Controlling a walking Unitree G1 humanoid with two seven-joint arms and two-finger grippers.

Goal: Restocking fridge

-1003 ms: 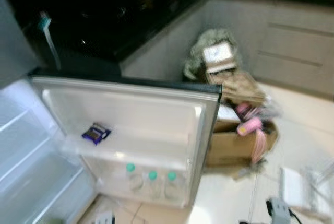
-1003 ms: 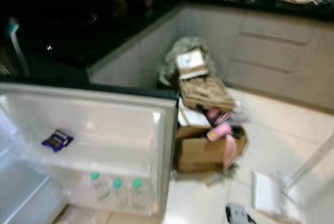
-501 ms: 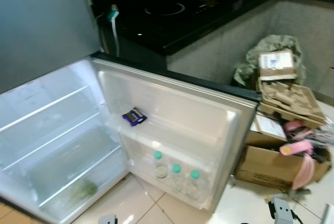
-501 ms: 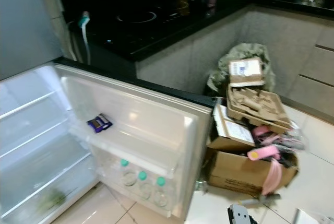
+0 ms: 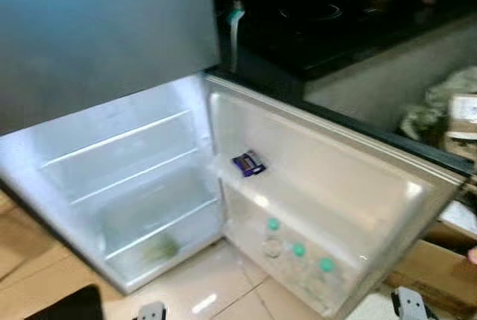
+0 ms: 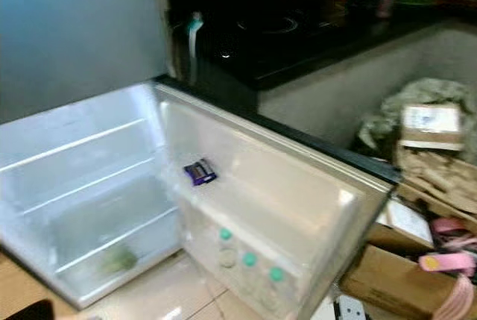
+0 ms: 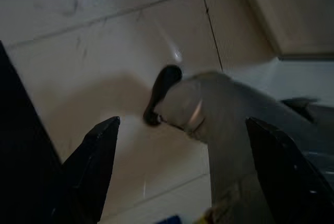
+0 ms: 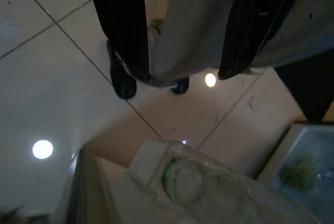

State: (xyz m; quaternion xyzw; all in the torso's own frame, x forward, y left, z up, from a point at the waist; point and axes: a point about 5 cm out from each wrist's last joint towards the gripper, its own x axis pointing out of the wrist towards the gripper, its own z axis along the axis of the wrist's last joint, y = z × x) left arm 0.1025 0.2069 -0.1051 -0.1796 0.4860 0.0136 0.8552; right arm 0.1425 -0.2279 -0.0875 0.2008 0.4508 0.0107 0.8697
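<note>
flanking open fridge door [image 6: 298,208]: cluttered cardboard box [image 6: 395,275].

The fridge [image 5: 104,44] has a matt grey metal front and smooth white plastic lining. Its door shelf [image 6: 246,219] holds clear plastic bottles [image 6: 250,268]. Floor tiles [image 5: 201,297] are glossy cream; the hob counter [image 6: 298,33] is polished black; the box [image 6: 387,286] is rough brown cardboard.

This is a kitchen in a home. A small fridge [image 6: 89,178] stands open at 9 o'clock, with water bottles [image 6: 248,268] in its door [image 6: 298,193]. A black counter [image 6: 313,36] with a stove top [image 6: 268,25] is at 12 o'clock. Cardboard boxes [image 6: 402,275] sit on the shiny tile floor [image 6: 156,294] at 3 o'clock.
</note>
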